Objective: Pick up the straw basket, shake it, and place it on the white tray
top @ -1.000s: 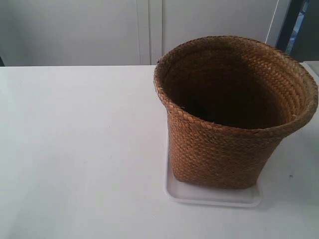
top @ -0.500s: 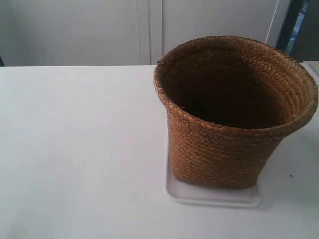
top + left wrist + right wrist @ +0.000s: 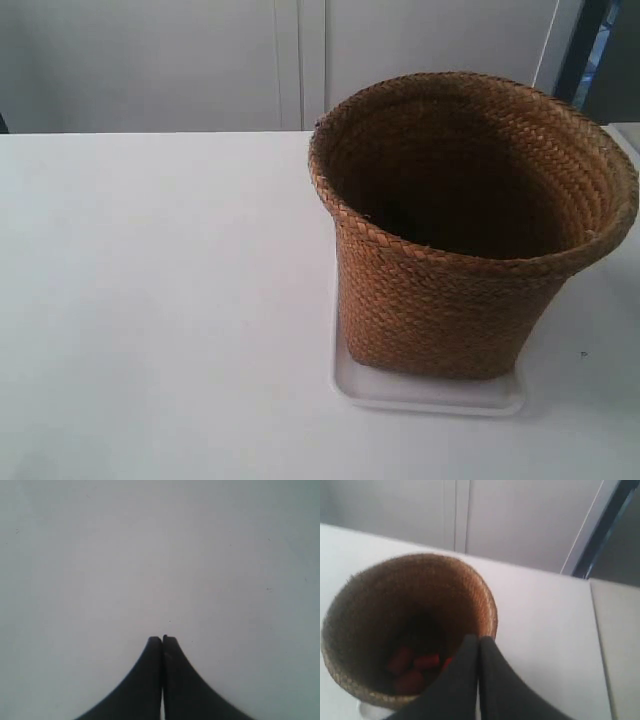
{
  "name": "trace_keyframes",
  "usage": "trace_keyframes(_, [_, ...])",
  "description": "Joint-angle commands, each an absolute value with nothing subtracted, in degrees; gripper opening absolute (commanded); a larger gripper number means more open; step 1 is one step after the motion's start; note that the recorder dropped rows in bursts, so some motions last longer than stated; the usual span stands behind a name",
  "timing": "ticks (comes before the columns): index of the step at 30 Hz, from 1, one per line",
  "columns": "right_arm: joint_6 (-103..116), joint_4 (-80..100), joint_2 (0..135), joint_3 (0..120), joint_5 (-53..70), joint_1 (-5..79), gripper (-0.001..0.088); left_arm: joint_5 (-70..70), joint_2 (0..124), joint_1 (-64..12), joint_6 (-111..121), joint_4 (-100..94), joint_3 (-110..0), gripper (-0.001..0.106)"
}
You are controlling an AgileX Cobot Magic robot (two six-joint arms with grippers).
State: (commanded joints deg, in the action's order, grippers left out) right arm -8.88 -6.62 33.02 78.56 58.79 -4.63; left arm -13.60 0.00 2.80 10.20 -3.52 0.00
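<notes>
The straw basket (image 3: 455,290) stands upright on the white tray (image 3: 430,395) at the right of the exterior view, its base inside the tray's rim. In the right wrist view the basket (image 3: 380,595) shows from above, with several red pieces (image 3: 412,667) on its dark floor. My right gripper (image 3: 479,639) is shut with nothing in it, its tips short of the basket, not touching the rim. My left gripper (image 3: 162,639) is shut and empty over bare white table. Neither arm shows in the exterior view.
The white table (image 3: 150,300) stretches to the left of the basket. Grey cabinet doors (image 3: 300,60) stand behind the table. A dark post (image 3: 580,50) rises at the back right. A seam (image 3: 596,630) in the tabletop runs beside the basket in the right wrist view.
</notes>
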Motion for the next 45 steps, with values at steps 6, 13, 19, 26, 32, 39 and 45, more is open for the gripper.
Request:
trace_keyframes(6, [-8.88, -6.74, 28.73, 78.56, 54.65, -4.63, 0.0004, -13.6, 0.0, 2.8, 10.2, -3.52, 0.0, 0.001])
trace_keyframes(13, [-9.07, -5.68, 28.12, 66.19, 50.67, -4.63, 0.0004, -13.6, 0.0, 2.8, 10.2, -3.52, 0.0, 0.001])
trace_keyframes(19, [-8.94, -4.66, 21.68, 46.15, 38.46, -4.63, 0.0004, -13.6, 0.0, 2.8, 10.2, -3.52, 0.0, 0.001])
trace_keyframes(26, [-8.7, -5.89, 18.99, 24.98, 22.38, -4.63, 0.0004, -13.6, 0.0, 2.8, 10.2, -3.52, 0.0, 0.001])
trace_keyframes(32, [-8.3, -6.05, 15.66, 11.48, 5.5, -4.63, 0.0004, -13.6, 0.0, 2.8, 10.2, -3.52, 0.0, 0.001])
trace_keyframes(39, [-8.92, -5.3, 11.38, 3.95, 5.86, -4.63, 0.0004, -13.6, 0.0, 2.8, 10.2, -3.52, 0.0, 0.001])
trace_keyframes(45, [-8.92, -5.3, 7.48, 1.13, 12.7, -4.63, 0.0004, -13.6, 0.0, 2.8, 10.2, -3.52, 0.0, 0.001])
